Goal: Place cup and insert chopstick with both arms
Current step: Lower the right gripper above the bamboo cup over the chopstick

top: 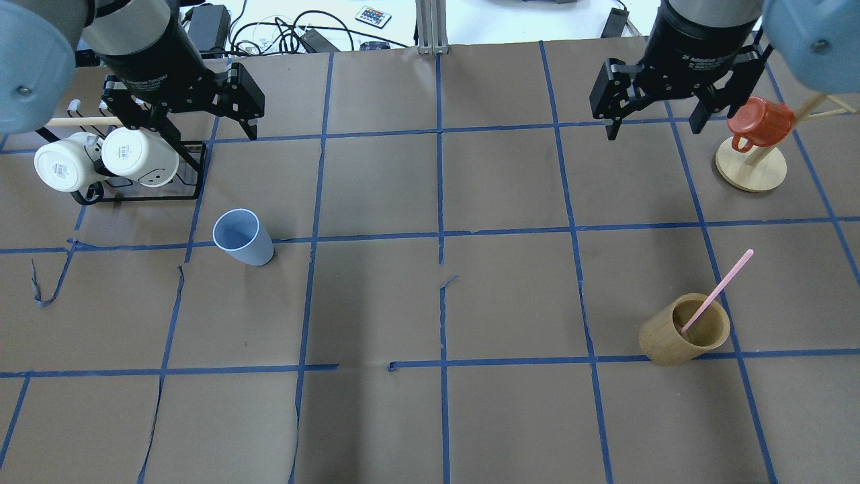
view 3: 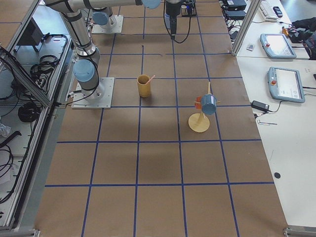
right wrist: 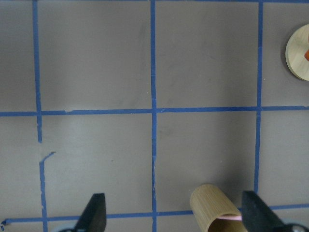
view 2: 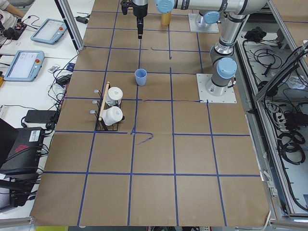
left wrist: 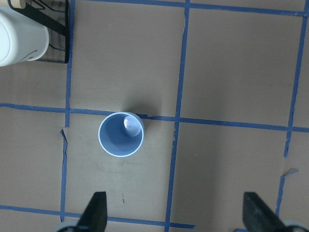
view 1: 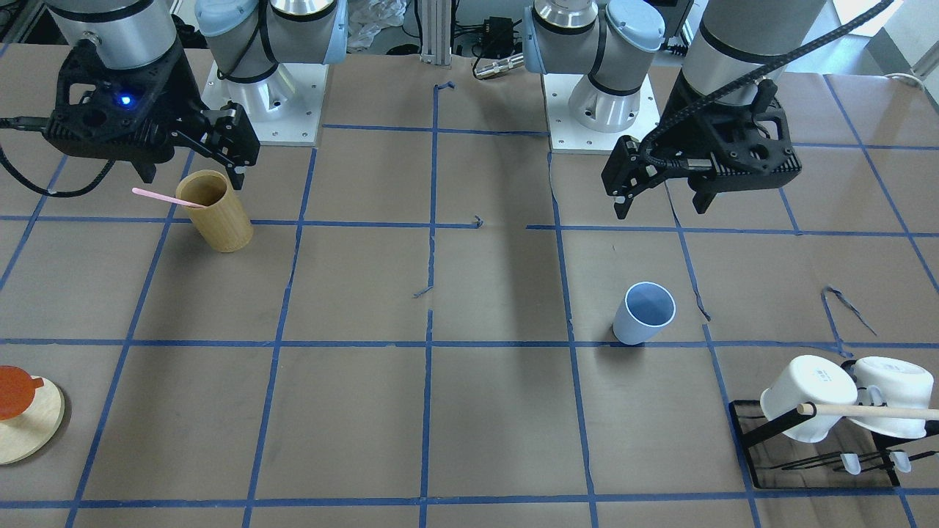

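The cup [top: 242,236] is standing upright on the brown paper-covered table [top: 437,302], on the side of the left arm, with its open mouth facing up and its base sitting next to a blue tape line. The left gripper [view 1: 660,202] is hanging above the table and apart from the cup. Its two fingers are spread wide and are gripping nothing; in the left wrist view the cup is showing ahead of the fingers, closer to one of them than to the other. The chopstick [top: 717,290] is leaning inside the bamboo cylinder [top: 685,329] on the right arm's side, its lower end resting in the cylinder and its upper end sticking out over the rim at a slant. The right gripper [top: 655,121] is hovering above the table, well apart from the cylinder in the overhead view, and it is also wide open and empty. Two white mugs [top: 107,158] are lying on a black rack [top: 195,175] near the cup. A red mug [top: 759,121] is hanging on a wooden stand [top: 751,171] beside the right gripper.
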Tool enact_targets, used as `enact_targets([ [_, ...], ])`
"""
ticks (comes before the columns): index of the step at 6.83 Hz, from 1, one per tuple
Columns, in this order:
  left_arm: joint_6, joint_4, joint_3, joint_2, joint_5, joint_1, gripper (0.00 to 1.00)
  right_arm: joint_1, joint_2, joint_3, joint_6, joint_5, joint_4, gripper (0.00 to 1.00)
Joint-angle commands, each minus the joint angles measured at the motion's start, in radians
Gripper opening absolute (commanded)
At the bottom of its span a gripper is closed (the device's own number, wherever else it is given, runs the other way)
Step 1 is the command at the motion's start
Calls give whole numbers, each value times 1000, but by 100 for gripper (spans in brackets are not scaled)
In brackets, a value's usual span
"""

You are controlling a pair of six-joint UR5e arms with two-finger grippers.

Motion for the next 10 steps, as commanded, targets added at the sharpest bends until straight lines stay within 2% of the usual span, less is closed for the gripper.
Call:
enact_targets([
  [1, 0, 0, -1, -2, 0, 0, 100, -13, -5, -3, 0, 36, 87, 100],
  [2, 0, 0, -1, 0, 0, 0, 100, -13, 0, 0, 12, 147, 78, 100],
  [3, 0, 0, 1, -2, 0, 0, 100, -19, -3, 0, 12, 141, 92, 100],
  [4, -2, 0, 0, -2, 0, 0, 100, -35, -3, 2, 18, 98, 124, 100],
  [5, -2, 0, -1, 0, 0, 0, 100, -90, 0, 5, 45, 3, 182, 100],
  [6, 0, 0, -1, 0, 0, 0, 100, -170, 0, 6, 52, -5, 205, 100],
  [8, -2, 0, -1, 1, 0, 0, 100, -293, 1, 101, 46, -2, 205, 100],
  [10, -2, 0, -1, 2, 0, 0, 100, -350, 1, 185, 50, 13, 187, 100],
])
